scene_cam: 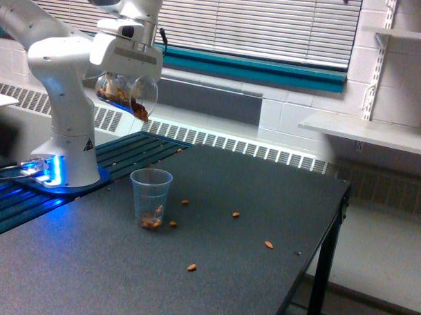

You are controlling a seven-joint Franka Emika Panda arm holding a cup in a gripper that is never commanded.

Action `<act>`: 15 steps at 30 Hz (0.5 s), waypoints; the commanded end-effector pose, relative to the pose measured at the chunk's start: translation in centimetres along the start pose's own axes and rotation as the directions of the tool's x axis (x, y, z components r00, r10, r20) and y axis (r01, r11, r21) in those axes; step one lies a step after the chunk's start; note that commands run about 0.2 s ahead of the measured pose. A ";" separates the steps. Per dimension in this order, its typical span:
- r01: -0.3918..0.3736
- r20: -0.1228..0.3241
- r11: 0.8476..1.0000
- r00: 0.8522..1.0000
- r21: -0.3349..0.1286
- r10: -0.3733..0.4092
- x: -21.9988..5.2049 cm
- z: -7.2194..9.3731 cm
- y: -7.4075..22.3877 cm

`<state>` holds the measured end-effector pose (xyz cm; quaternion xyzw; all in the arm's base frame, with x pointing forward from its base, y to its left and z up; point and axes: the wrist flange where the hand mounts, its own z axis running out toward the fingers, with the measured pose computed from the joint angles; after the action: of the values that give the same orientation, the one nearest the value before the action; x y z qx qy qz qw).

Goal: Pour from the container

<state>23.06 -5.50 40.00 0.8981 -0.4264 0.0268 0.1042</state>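
The white end effector point(127, 75) pinches the small clear round container of brown nuts point(126, 96), tilted just beneath it, mouth down toward the clear tapered plastic cup point(150, 195) well below on the dark worktop point(213, 268). The container looks light, rigid and slick, so a firm hold across its wall, clear of the mouth, seems best.

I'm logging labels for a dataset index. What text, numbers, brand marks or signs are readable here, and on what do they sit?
No text can be read.
Robot base: a small dark triangular warning sticker, its symbol too small to make out.
Plastic cup: faint marks on the wall, too blurred to read.
Container in the gripper: no label visible.
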 end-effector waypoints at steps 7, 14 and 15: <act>0.058 0.029 0.998 0.998 -0.030 -0.057 -0.1 2.4 -0.6; 0.067 0.040 0.997 0.997 -0.034 -0.066 0.1 2.6 -0.8; 0.067 0.042 0.997 0.997 -0.034 -0.066 0.1 2.7 -0.8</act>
<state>23.83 -6.00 38.51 0.9037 -0.4144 0.0085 0.1072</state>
